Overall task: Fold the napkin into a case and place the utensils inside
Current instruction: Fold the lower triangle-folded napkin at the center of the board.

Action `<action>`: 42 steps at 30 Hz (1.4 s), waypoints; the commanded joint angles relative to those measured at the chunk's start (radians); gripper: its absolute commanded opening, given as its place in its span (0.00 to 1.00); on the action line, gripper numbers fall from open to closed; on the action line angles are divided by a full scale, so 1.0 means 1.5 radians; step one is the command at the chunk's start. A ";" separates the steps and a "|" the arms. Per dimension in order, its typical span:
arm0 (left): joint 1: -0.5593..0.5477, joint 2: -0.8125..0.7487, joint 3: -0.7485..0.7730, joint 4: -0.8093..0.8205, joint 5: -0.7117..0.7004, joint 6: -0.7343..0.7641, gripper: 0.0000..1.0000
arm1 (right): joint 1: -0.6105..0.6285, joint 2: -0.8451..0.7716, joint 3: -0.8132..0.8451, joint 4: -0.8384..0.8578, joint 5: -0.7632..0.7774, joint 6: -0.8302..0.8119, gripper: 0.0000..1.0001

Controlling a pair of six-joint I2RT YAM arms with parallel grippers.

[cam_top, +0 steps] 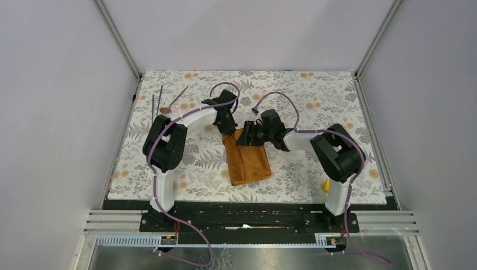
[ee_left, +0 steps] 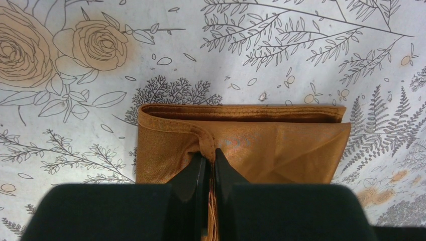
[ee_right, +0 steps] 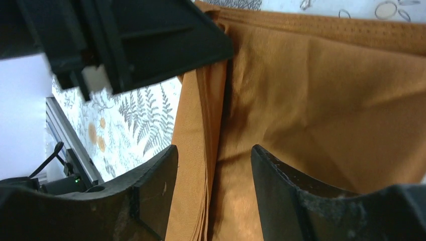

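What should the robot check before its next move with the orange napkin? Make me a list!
1. Left gripper has hold of the napkin: ok, it is shut on a pinched fold of the top layer.
2. Right gripper is ready to grab: ok, its jaws are apart over the napkin's layered edge and hold nothing.
3. The two grippers have room: cannot tell, they sit very close together over the far end.
4. Spoon and rods are out of the way: ok, they lie at the far left of the tablecloth, apart from the napkin.
5. Pocket is ready for the utensils: cannot tell, the grippers hide that end.
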 commanded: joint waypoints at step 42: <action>0.040 -0.138 -0.064 0.069 0.129 0.100 0.56 | -0.073 0.066 -0.017 0.167 -0.101 0.172 0.00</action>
